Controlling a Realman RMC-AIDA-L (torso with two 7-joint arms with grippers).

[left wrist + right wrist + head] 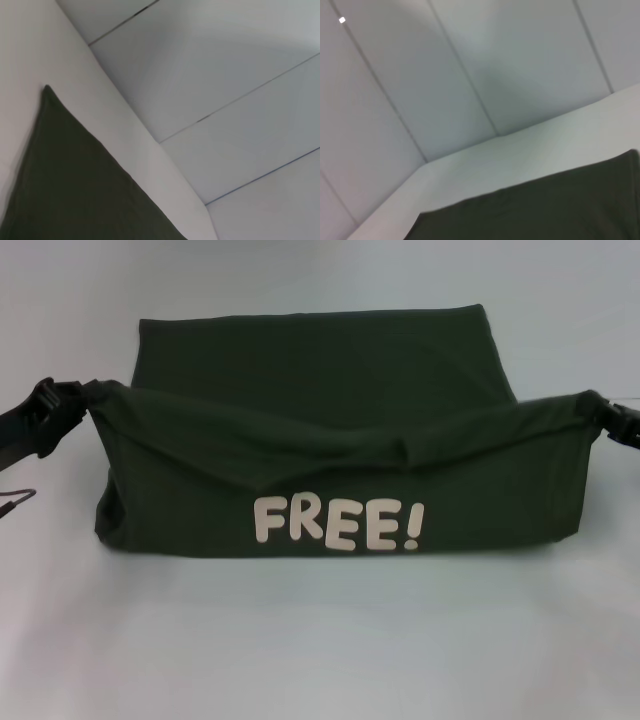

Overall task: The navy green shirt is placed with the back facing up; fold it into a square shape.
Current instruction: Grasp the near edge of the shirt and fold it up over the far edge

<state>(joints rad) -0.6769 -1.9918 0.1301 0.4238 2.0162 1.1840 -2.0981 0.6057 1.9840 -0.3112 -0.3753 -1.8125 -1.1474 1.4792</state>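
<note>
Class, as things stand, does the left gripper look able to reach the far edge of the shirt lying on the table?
Probably yes: the left gripper is shut on the navy green shirt, nothing blocks the way to its far edge, and the right gripper grips the opposite end.

dark olive-green shirt [330, 420], cream-white "FREE!" lettering [338, 523], white table [320, 640]

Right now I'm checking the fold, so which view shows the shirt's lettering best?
The head view: the shirt hangs between the left gripper and right gripper, its lettering readable. Both wrist views show only plain cloth.
</note>
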